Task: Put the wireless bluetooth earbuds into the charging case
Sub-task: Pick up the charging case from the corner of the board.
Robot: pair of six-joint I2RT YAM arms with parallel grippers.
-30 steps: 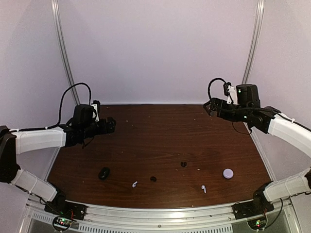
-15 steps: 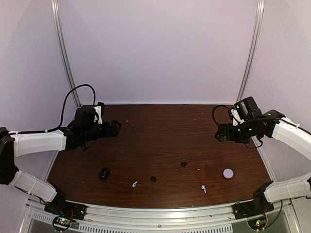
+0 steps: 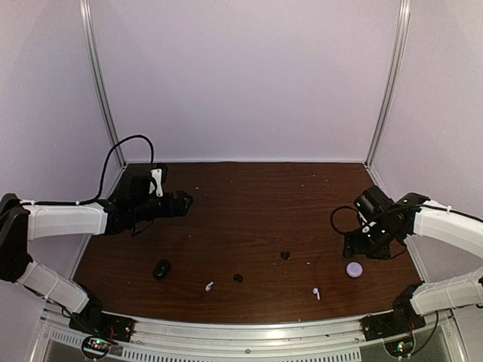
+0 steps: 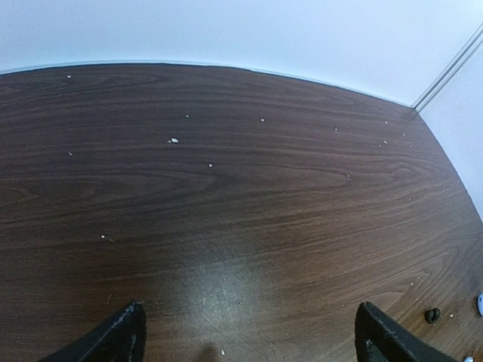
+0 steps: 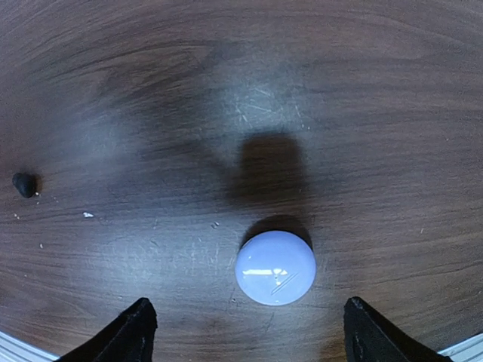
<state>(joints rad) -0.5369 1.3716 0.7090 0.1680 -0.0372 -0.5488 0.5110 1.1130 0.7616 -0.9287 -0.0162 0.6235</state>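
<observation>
- Two white earbuds lie loose on the brown table (image 3: 249, 204) near its front edge: the left white earbud (image 3: 209, 286) left of centre, the right white earbud (image 3: 316, 292) right of centre.
- Two black earbuds lie between them and slightly farther back: the near black earbud (image 3: 238, 277) just right of the left white one, the far black earbud (image 3: 285, 255) close to the table's middle. None of the four sits in a case.
- The pale round case (image 3: 354, 268) lies closed, to the right of the right white earbud and apart from it.
- The black oval case (image 3: 161, 269) lies at front left, well apart from the pale one.
- The right gripper (image 5: 247, 317) points down over the pale round case, fingers spread wide, grasping nothing and not touching it.
- The left gripper (image 4: 249, 311) hangs above bare wood at back left, released, fingers wide and empty.
- Small pale specks dot the tabletop.
</observation>
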